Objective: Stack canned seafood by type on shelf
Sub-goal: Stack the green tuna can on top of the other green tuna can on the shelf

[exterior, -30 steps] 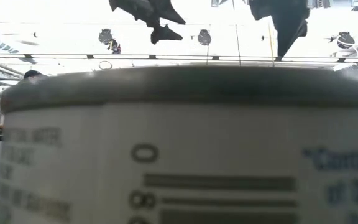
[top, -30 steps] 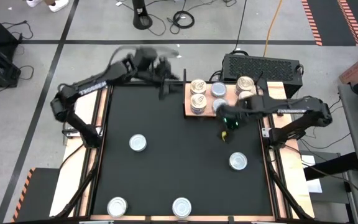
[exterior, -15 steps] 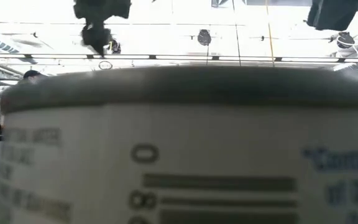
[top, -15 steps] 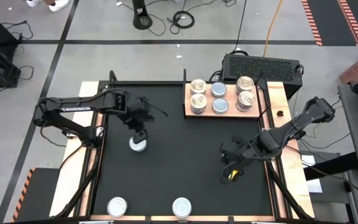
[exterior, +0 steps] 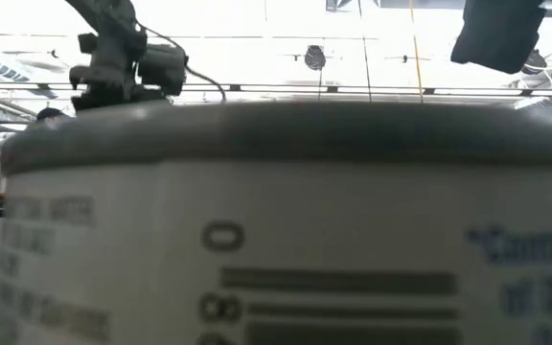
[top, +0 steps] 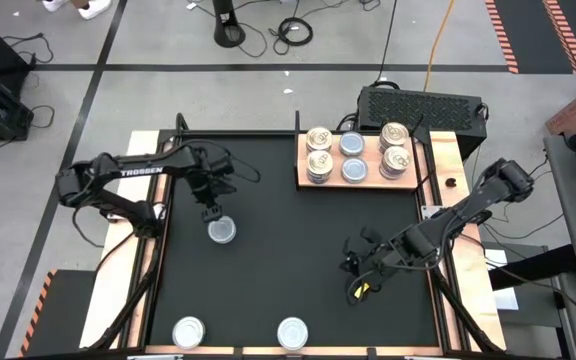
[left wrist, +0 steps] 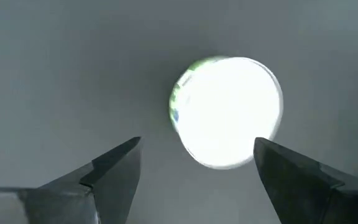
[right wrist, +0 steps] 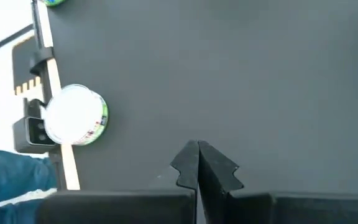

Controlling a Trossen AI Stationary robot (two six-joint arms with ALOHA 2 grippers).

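A silver-topped can (top: 222,231) stands on the black table left of its middle. My left gripper (top: 211,212) hangs open just above it and a little to its far side. In the left wrist view the can (left wrist: 225,112) shows bright beyond the two fingertips, and the gripper (left wrist: 197,158) touches nothing. My right gripper (top: 355,291) is shut and empty over bare table at the near right, its closed tips (right wrist: 197,152) pointing down at the mat. The shelf (top: 308,183), a wooden board at the far right, carries several cans in three groups.
Two more cans (top: 188,331) (top: 292,332) stand at the table's near edge; one of them (exterior: 276,240) fills the low view. A black ventilated box (top: 423,105) sits behind the shelf. Bare mat lies between the two grippers.
My left gripper has swung from the far edge beside the shelf toward the left and near side, tipped downward and sunk over the left can, staying open. My right gripper has left the shelf's front, gone toward the near edge and lower, staying shut. No can has moved.
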